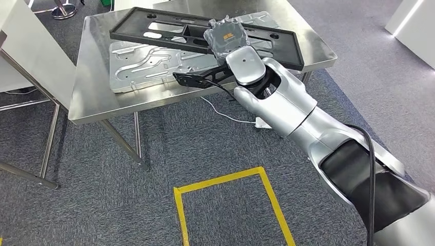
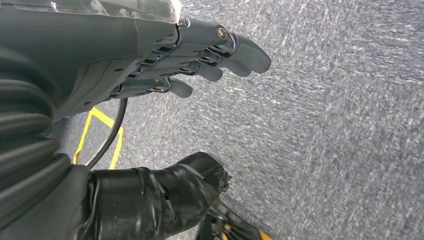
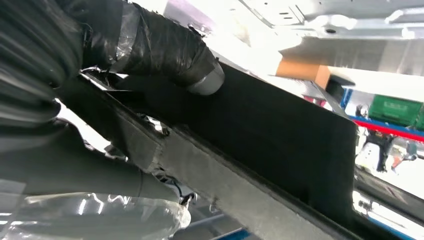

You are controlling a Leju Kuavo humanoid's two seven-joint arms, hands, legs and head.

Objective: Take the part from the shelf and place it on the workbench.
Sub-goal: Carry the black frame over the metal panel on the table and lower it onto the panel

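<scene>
A long black frame-shaped part [image 1: 154,35] lies slantwise above the steel workbench [image 1: 97,105], over a silver stamped plate [image 1: 149,64]. My right hand [image 1: 226,37], wrapped in clear plastic, grips the part near its middle, with the silver arm reaching in from the lower right. In the right wrist view the taped black thumb [image 3: 165,50] presses on the part's dark flat face [image 3: 280,125]. Whether the part rests on the plate I cannot tell. My left hand [image 2: 200,55] hangs over grey carpet with its fingers stretched out and nothing in them.
A white shelf frame [image 1: 31,56] stands to the left of the workbench. A yellow tape square [image 1: 225,197] marks the carpet in front of it. A white cable [image 1: 225,115] trails on the floor under the bench's front edge.
</scene>
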